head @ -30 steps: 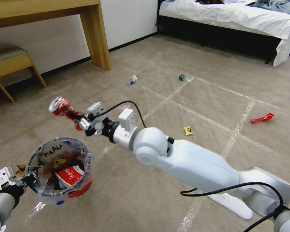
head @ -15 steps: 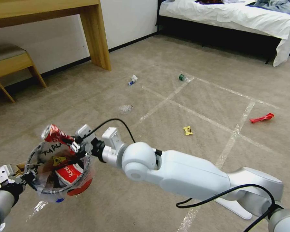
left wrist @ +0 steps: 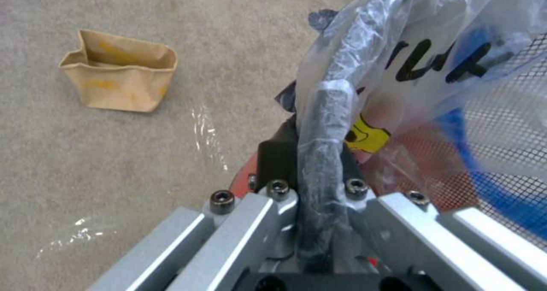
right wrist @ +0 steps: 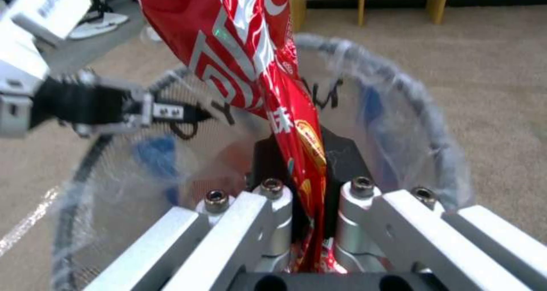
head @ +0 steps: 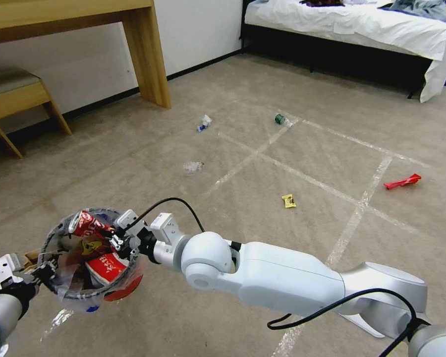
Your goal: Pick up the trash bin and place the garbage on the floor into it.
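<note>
- At the head view's 8 o'clock, the left gripper (head: 43, 271) is clamped on the bag-wrapped rim of the trash bin (head: 79, 292), holding it above the floor (head: 262, 99); a brown paper bag (left wrist: 118, 71) lies on the carpet beside it.
- The bin looks light, its liner thin and slippery, so the stiff rim seems the surest hold.
- At 9 o'clock, the right gripper (head: 115, 237) pinches a crumpled red foil bag by its flattened end, poised over the bin's mouth.
- The foil bag, thin and already crumpled, should weigh little and drop cleanly.
- The right arm reaches across from 4 o'clock, forearm nearly level.
- Toward 4 and 3 o'clock, a yellow wrapper (head: 289, 200) and a red wrapper (head: 402, 181) wait on the carpet.
</note>
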You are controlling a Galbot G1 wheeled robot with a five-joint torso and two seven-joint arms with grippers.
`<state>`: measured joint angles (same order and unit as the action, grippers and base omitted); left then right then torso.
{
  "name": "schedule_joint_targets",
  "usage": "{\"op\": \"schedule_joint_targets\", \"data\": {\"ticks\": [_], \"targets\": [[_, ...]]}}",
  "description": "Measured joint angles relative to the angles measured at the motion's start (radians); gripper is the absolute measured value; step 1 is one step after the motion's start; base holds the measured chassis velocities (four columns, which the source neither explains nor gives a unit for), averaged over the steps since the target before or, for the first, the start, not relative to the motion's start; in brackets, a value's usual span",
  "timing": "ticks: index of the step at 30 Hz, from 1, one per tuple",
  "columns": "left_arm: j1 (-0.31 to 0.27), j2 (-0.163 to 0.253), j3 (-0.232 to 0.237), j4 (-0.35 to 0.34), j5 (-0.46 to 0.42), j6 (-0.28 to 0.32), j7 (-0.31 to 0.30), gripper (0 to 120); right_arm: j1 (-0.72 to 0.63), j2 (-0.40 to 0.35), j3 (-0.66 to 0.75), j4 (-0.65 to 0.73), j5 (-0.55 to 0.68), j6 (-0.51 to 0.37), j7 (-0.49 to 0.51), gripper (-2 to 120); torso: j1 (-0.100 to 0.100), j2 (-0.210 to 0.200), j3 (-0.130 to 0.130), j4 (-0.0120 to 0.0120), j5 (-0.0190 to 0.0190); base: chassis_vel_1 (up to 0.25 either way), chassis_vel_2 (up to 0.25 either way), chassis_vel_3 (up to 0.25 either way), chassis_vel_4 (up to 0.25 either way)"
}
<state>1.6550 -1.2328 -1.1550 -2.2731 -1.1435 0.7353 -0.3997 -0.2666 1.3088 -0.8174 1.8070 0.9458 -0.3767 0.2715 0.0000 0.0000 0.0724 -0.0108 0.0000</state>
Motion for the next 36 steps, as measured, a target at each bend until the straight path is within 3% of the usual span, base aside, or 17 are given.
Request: {"op": "schedule_joint_targets", "data": {"ticks": [11,33,36], "targets": [[0.006,-0.014,-0.001,-0.011,0.002,0.000,0.001,0,-0.006,0.025,-0.022,-0.077,-0.026,0.018,-0.011,5,0.000,0.000,0.000,0.0001,0.0001,0.000,0.000,0.000,0.000],[0.003,-0.021,0.004,-0.008,0.008,-0.001,0.003,0,0.000,0.042,-0.048,-0.090,-0.034,0.025,-0.003,5,0.000,0.000,0.000,0.0001,0.0000,0.000,0.000,0.000,0.000],[0.003,-0.021,0.004,-0.007,0.008,-0.001,0.003,0,0.000,0.043,-0.050,-0.089,-0.034,0.024,-0.002,14,0.000,0.000,0.000,0.0000,0.0000,0.000,0.000,0.000,0.000]]}}
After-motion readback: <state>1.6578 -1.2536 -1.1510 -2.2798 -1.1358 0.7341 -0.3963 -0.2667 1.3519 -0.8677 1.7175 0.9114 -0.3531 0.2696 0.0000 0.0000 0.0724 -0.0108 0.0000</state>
